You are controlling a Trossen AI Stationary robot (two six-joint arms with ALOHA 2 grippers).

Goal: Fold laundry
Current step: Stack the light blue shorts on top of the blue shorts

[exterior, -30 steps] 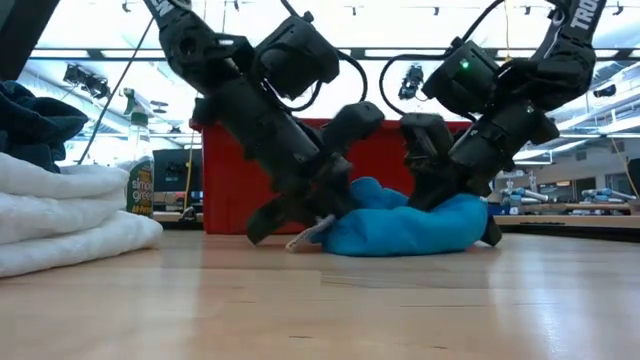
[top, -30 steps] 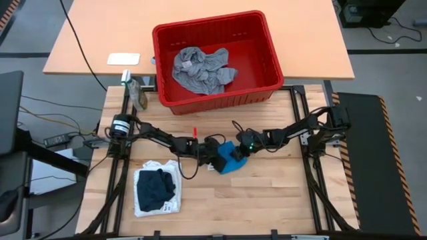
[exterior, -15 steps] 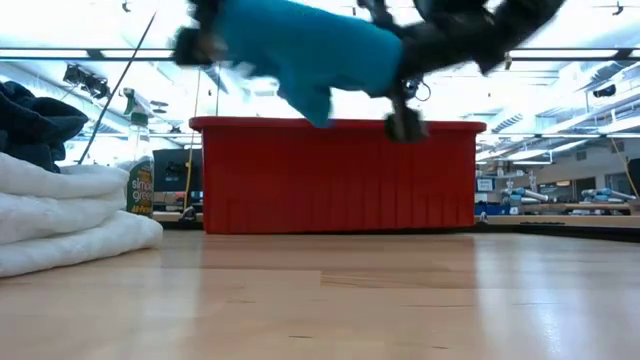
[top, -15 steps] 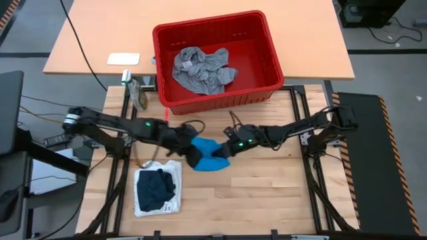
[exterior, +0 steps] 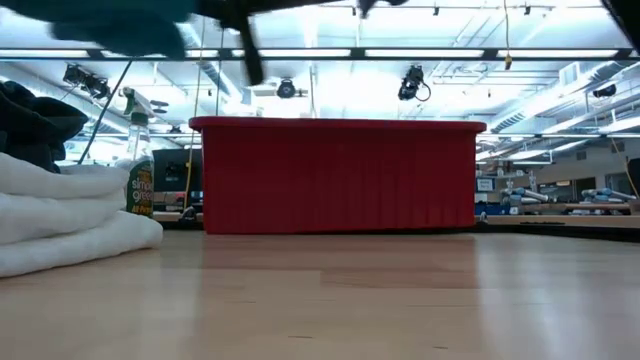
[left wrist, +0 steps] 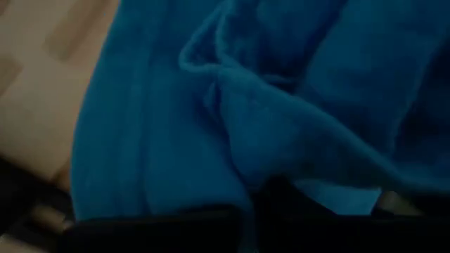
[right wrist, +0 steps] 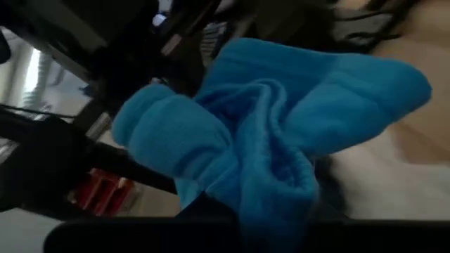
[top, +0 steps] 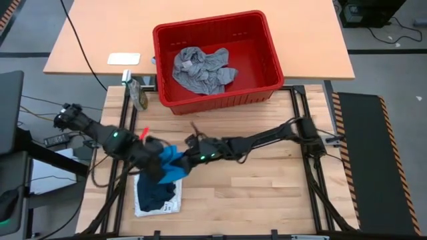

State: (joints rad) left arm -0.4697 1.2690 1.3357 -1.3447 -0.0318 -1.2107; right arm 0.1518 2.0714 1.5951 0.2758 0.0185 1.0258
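Over on the left side of the bench, a stack of folded laundry: a white garment at the bottom with a dark navy garment on top. In the low view that white fold fills the left edge with the navy piece riding above it.

Directly over that stack, the left tool is pinching the bright blue garment, fingers pressed together on the cloth. The left wrist view is mostly blue folds. In the low view the blue cloth hangs high, up off the bench.

Just to the right, the right tool meets the same blue garment from the other side, pinching its edge too; its wrist view shows the bunched cloth right at its fingers.

Further back, the red basket sits across the seam onto the second table, with a heather grey garment crumpled inside. A spray bottle stands by the basket's left corner.
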